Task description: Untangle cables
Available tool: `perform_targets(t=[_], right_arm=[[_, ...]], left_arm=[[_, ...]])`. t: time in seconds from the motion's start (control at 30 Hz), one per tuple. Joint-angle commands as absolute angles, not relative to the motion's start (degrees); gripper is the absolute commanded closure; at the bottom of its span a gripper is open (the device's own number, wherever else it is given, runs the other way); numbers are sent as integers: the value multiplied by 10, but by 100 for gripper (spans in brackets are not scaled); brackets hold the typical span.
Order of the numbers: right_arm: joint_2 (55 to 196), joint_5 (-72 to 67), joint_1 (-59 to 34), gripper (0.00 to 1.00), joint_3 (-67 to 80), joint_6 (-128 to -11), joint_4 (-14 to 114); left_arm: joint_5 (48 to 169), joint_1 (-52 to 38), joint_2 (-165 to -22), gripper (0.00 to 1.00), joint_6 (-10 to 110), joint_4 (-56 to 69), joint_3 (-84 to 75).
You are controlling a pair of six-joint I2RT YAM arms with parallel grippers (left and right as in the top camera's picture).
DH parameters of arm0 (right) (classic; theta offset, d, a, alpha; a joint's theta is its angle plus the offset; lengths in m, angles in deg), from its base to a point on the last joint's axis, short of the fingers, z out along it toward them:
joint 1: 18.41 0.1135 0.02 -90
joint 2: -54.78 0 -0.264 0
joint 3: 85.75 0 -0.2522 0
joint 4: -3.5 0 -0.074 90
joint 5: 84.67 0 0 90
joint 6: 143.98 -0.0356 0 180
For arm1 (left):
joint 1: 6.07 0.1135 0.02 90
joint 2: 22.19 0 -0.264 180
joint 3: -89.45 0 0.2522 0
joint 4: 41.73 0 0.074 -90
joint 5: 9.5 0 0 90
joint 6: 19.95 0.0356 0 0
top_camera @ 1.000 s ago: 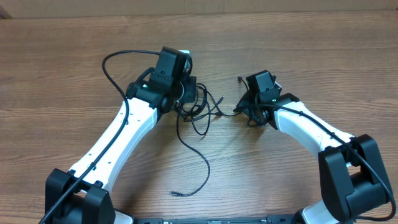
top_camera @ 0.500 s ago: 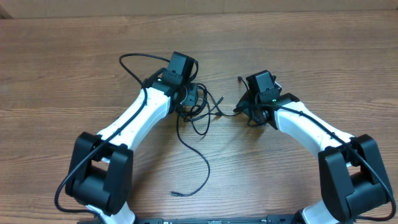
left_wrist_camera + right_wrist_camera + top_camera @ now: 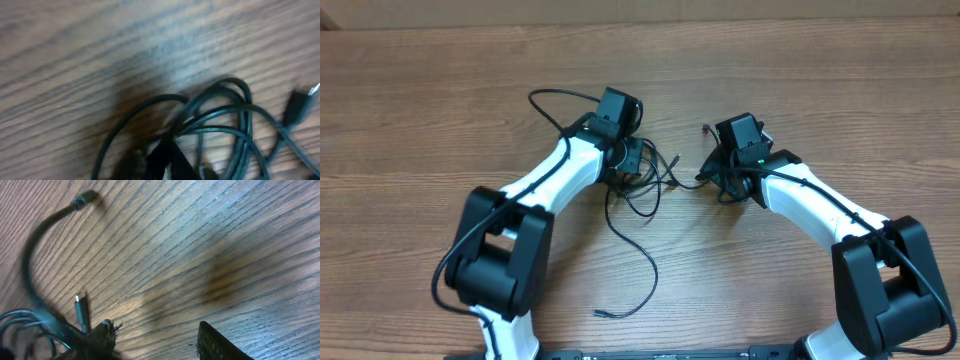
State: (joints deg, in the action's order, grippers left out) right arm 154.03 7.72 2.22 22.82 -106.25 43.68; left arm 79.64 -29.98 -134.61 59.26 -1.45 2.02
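The cables point(image 3: 642, 172) are thin black cords bunched in loops on the wooden table between my two grippers. One long strand point(image 3: 645, 255) trails toward the front and ends in a small plug point(image 3: 604, 313). My left gripper point(image 3: 628, 163) is at the left side of the bunch. In the left wrist view its fingertips point(image 3: 167, 147) meet where the cable loops point(image 3: 220, 117) converge, shut on the cords. My right gripper point(image 3: 720, 183) is just right of the bunch, open, with bare wood between its fingers point(image 3: 215, 342). A silver-tipped plug point(image 3: 80, 307) lies beside its left finger.
Another plug end point(image 3: 706, 128) curls up at the back, also in the right wrist view point(image 3: 89, 197). A thicker black arm wire point(image 3: 552, 100) loops behind the left arm. The wooden table point(image 3: 420, 120) stretches out on all sides.
The left arm has swung round, its lower links moving right, and its gripper has shifted a little to the right onto the bunch. The right arm has not moved.
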Motion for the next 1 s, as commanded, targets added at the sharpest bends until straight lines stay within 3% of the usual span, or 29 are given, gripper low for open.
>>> perform_targets(t=[0.0,0.2,0.3,0.53,0.83,0.97], right_arm=[[1527,85,21,49,231,-1060,433],[1527,85,21,46,231,-1060,431],[1523,74,19,50,229,-1028,434],[1451,-69,10,49,195,-868,435],[1370,-333,11,48,190,-803,368],[1376,-353,16,49,191,-827,382]], left_arm=[[805,-297,-1365,96,598,-15,14],[799,-297,-1328,96,599,-2,-7],[781,-296,-1288,96,598,13,-15],[692,-296,-1174,96,597,53,-15],[689,-296,-1123,96,528,116,-15],[723,-296,-1123,96,508,139,-15]])
